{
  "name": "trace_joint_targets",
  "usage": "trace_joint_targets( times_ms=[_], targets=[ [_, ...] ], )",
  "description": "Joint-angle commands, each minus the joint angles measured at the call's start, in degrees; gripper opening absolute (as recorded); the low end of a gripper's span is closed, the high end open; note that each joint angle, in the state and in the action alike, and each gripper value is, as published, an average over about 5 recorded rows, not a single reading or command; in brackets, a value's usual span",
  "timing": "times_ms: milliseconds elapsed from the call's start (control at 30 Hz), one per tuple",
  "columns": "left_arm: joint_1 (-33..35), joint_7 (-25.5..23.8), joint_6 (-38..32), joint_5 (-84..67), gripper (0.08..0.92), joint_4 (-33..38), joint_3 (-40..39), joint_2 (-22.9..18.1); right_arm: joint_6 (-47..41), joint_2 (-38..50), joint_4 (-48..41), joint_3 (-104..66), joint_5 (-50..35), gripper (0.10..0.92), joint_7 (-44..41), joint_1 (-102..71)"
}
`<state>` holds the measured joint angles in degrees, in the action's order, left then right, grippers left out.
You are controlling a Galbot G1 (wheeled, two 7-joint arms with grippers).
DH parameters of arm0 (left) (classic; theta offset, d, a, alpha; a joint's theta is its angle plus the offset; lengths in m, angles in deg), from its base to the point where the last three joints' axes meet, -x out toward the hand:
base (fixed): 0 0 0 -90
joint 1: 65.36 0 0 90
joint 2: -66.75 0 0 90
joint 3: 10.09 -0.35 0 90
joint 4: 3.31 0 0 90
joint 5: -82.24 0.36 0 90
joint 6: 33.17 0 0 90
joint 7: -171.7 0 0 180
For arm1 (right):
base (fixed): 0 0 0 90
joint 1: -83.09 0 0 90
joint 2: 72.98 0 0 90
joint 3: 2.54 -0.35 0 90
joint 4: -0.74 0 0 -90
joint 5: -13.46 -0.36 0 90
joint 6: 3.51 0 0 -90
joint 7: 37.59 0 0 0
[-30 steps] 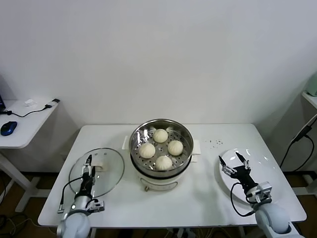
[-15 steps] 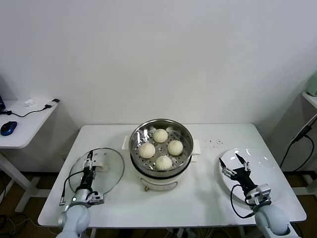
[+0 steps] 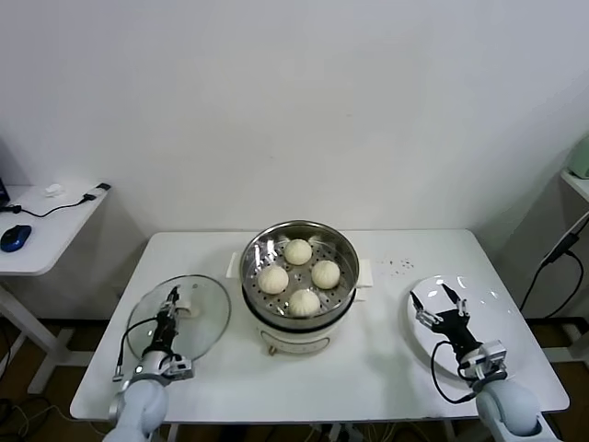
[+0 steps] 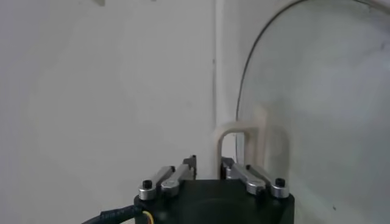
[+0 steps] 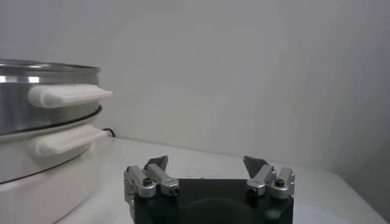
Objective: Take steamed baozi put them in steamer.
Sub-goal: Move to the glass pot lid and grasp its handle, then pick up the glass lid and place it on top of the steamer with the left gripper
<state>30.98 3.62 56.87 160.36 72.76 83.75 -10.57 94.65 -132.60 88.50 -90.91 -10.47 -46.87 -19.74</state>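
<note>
All four steamed baozi (image 3: 298,276) sit in the steamer (image 3: 299,284) mid-tabletop (image 3: 368,368). The left tool (image 3: 169,303), about half closed, hovers over the glass lid (image 3: 179,318); the right tool (image 3: 437,301), spread, hangs above the white plate (image 3: 497,318).

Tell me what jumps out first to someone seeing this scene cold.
The shiny steamer at the table's centre, lid off, with all four steamed baozi sitting on its perforated floor. The glass lid lies flat on the robot's left, the left gripper over it, fingers about half closed. On the right, the open right gripper hovers over a bare white plate.
</note>
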Motion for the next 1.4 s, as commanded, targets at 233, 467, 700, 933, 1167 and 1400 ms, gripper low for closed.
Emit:
trace_joint_targets(
  times_ms=[233,467,700,933,1167,1400],
  targets=[
    [3.6,-1.4,2.3,-3.9,0.15,9.4,-0.4,2.1,0.4,-0.2,-1.5,0.0,1.0,0.823,-0.1,1.3],
    [13.5,-3.9,12.4,-8.4,0.15,27.5,0.6,7.6,0.6,-0.2,-2.7,0.0,1.0,0.823,-0.1,2.7],
    [22.1,-5.4,25.3,-7.5,0.15,42.9,0.6,12.4,0.9,0.0,-3.8,0.7,1.7,0.823,-0.1,4.4],
    [22.7,-11.4,35.4,-6.7,0.15,51.3,-2.9,17.6,0.9,0.3,-4.9,2.0,3.1,0.823,0.3,6.0],
    [11.8,-20.1,43.8,-5.4,0.15,51.3,-11.8,22.2,0.9,0.7,-6.6,3.3,4.9,0.823,0.6,8.1],
    [-3.8,-37.5,45.0,6.5,0.15,50.1,-23.8,15.7,1.0,0.4,-8.4,3.8,5.3,0.823,0.9,10.0]
  ],
)
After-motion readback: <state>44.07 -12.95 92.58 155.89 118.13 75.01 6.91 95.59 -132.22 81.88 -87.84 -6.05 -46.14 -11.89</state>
